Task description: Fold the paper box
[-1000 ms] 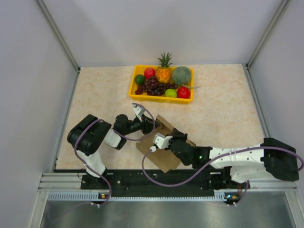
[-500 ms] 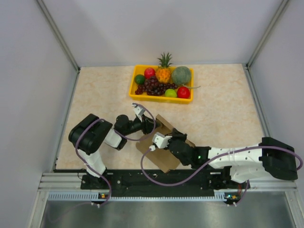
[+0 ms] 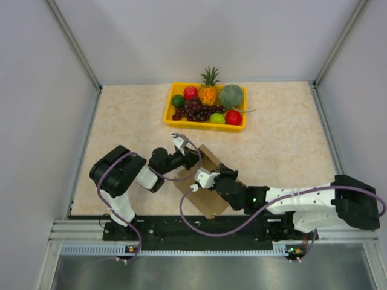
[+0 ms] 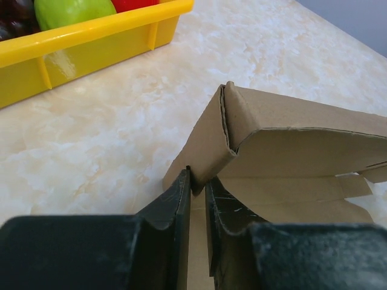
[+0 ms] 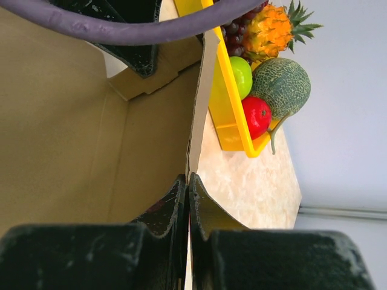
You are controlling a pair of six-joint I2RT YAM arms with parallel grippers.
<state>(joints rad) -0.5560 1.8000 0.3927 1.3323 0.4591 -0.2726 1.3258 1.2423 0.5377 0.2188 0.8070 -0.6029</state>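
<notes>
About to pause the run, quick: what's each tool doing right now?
Left tool: closed on a flap edge of the paper box.
Right tool: closed, pinching a thin raised panel of the paper box.

The box (image 4: pixel 290 151) is showing matt brown cardboard; the tray (image 4: pixel 103 48) is gleaming as glossy yellow plastic; the table (image 4: pixel 91 139) is looking smooth and marbled.
</notes>
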